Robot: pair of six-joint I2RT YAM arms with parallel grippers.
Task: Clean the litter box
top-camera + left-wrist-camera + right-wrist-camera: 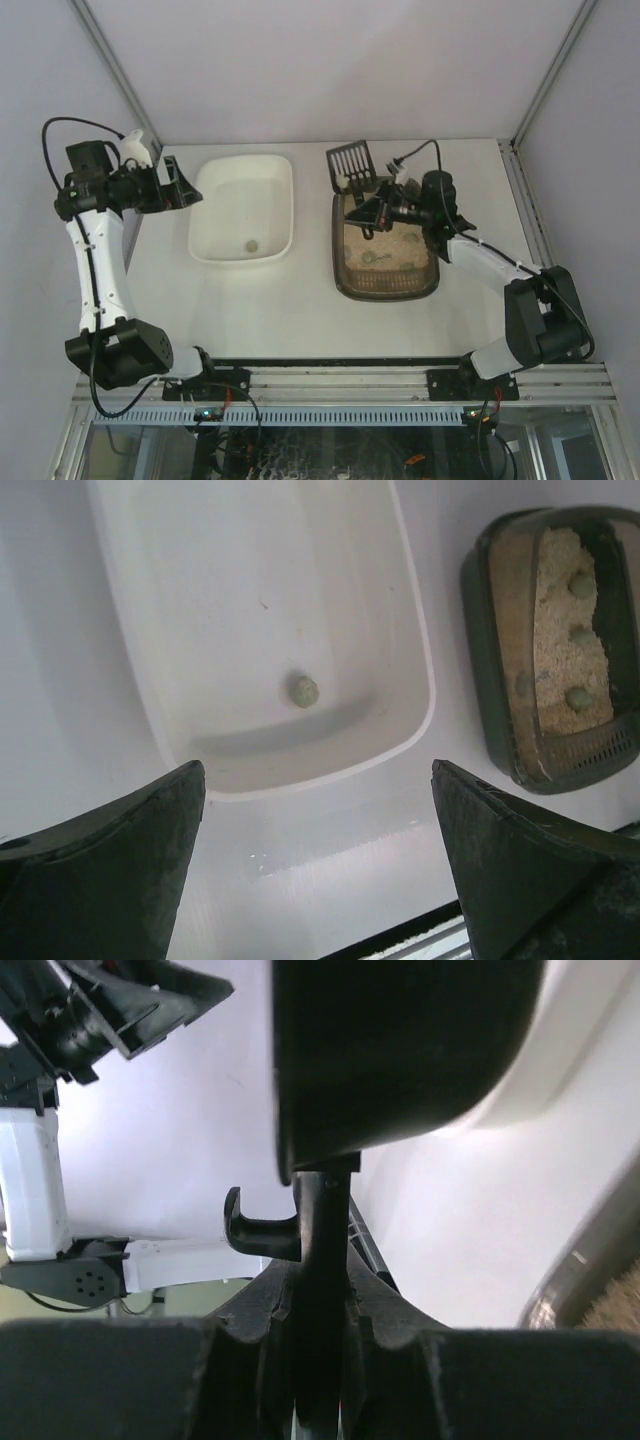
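Though top view blurs it, right tool (320, 1360), seemingly clamping scoop handle (322, 1230)

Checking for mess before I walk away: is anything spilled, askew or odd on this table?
Nothing stands out. No litter shows on the table around the litter box, both containers sit flat, and a single clump lies inside the white tub.

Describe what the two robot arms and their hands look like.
Both arms are built alike: white tubular links between chunky black joint housings, on black bases. The left arm has a looping black cable off its upper joint, and the right arm has a thin black cable by its wrist. The left hand has two broad, dark, wedge-shaped fingers. The right hand is black too.
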